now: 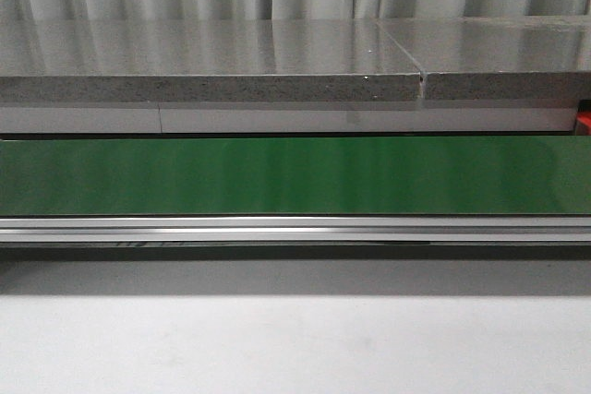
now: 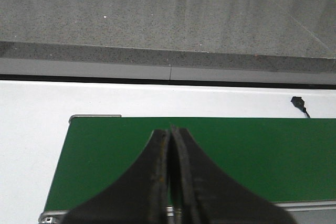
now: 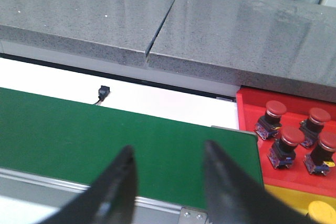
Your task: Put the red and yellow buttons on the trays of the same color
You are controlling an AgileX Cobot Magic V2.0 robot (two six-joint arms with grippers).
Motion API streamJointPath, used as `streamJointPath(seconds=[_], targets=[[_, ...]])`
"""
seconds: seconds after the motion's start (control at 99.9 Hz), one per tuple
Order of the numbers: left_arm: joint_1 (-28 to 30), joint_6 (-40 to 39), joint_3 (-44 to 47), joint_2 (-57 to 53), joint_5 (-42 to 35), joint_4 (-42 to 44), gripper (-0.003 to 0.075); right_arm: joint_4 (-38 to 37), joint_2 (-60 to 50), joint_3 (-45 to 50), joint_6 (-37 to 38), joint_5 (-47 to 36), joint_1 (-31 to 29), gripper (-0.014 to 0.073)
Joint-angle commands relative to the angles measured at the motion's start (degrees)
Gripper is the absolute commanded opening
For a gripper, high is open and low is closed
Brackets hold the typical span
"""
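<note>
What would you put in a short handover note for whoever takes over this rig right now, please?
Left gripper: fingers shut, empty, over the green belt.
Right gripper: fingers open, empty, over the belt's end beside the red tray.
Red tray: four red buttons stand in it already.
Below it a yellow tray shows at the frame edge with one yellow button partly visible.
No button is on the visible belt in any view.
Left: pick any further buttons that show up and sort them by colour.
</note>
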Motion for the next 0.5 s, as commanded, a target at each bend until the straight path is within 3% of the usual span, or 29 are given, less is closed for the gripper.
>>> streamJointPath(seconds=[0.0,0.08,0.491], targets=[[0.1,-0.5,-1.5,0.2,-4.2,-0.4,-0.0019,0.0,-1.3,-0.7,-0.5,-2.9,0.2,0.0064],[0.1,-0.5,-1.5,0.2,-4.2,-0.4,-0.0019,0.0,-1.4,-0.6,-0.5,-1.9,0.2,-0.0073],[0.1,-0.5,-1.5,0.2,-4.2,-0.4,-0.0019,0.0,-1.4,-0.6,-0.5,-1.5,0.2,-0.0068]])
